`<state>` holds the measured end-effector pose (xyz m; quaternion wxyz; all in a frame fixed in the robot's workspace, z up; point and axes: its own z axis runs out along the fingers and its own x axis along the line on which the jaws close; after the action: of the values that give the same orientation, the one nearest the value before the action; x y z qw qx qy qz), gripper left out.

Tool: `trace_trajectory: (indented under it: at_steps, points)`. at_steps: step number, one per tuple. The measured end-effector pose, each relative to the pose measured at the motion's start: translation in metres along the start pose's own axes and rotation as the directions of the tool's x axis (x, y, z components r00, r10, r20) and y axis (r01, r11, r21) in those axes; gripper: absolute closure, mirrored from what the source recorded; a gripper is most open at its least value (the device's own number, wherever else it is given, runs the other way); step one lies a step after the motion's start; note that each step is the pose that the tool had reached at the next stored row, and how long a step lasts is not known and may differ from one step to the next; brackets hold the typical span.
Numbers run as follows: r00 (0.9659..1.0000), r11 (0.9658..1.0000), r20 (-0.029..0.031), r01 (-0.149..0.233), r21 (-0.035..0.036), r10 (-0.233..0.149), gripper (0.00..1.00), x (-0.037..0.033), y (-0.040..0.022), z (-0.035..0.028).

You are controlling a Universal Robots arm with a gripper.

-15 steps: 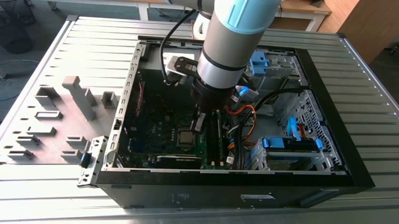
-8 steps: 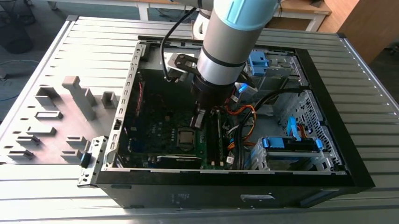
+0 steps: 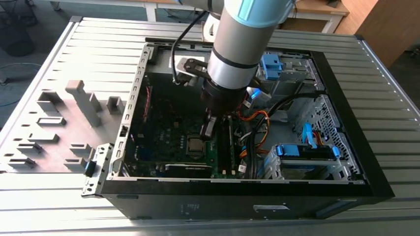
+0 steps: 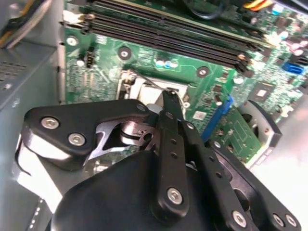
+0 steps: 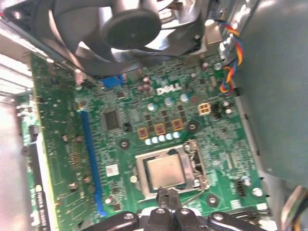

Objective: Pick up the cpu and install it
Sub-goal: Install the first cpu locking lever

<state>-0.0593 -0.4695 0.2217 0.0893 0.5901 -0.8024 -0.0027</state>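
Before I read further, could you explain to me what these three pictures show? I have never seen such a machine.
It is one robot arm reaching down into an open computer case that lies on a ribbed metal table. The exterior view comes from a camera off the arm. The two wrist views come from cameras riding on the arm, looking down past the gripper. Inside lies the green motherboard, with a fan above it in the first wrist view and long black memory slots in the second. The cpu, a small silver-grey square, lies inside its metal socket frame. The gripper's thin fingertips sit close together, right at the cpu's edge, holding nothing.
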Motion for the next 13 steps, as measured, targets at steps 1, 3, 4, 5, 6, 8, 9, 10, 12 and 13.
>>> trace_trajectory:
  at_steps: [1,3,4,5,6,8,9,10,12,13]
  points:
    - [1.0000,1.0000,-0.0091,-0.001,0.0025,0.001,0.89,0.0000,0.0000,0.0003]
    - [0.9997,1.0000,-0.0244,-0.004,0.0069,0.004,0.89,-0.0002,-0.0001,0.0014]
    - [0.9995,1.0000,-0.0308,-0.005,0.0088,0.005,0.89,-0.0003,-0.0003,0.0022]
    - [0.9993,0.9999,-0.0359,-0.005,0.0104,0.006,0.89,-0.0004,-0.0004,0.0032]
    - [0.9992,0.9999,-0.0403,-0.006,0.0117,0.006,0.89,-0.0006,-0.0005,0.0046]
    - [0.9991,0.9999,-0.0424,-0.006,0.0122,0.007,0.89,-0.0012,-0.0005,0.0060]
    - [0.9991,0.9999,-0.0421,-0.006,0.0123,0.007,0.89,-0.0013,-0.0005,0.0060]
    - [0.9991,0.9999,-0.0422,-0.006,0.0123,0.007,0.89,-0.0013,-0.0005,0.0060]
    - [0.9991,0.9999,-0.0420,-0.006,0.0123,0.007,0.89,-0.0016,-0.0005,0.0062]
    - [0.9991,0.9999,-0.0421,-0.006,0.0123,0.007,0.89,-0.0019,-0.0004,0.0064]
